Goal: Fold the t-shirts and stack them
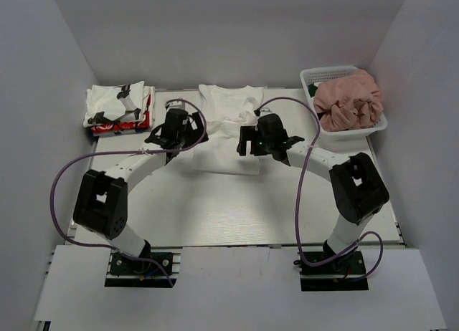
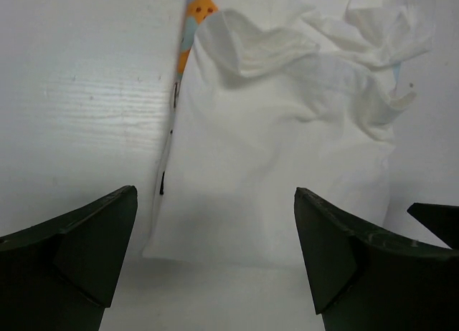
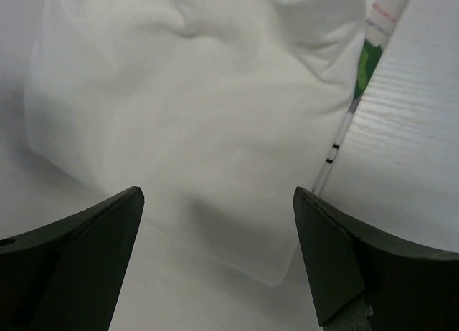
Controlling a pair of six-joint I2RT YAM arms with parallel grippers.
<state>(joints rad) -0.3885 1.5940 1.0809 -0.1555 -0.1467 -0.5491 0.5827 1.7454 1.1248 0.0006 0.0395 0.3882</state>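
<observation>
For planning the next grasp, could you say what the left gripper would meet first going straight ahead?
Probably the white t-shirt, lying directly ahead of the open left gripper; depth is unclear.

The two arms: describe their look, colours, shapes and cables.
The left arm and right arm are white with boxy black joint housings, bolted on black base plates. A lilac cable loops along each. Wrist views show dark greenish, wedge-shaped fingers.
</observation>
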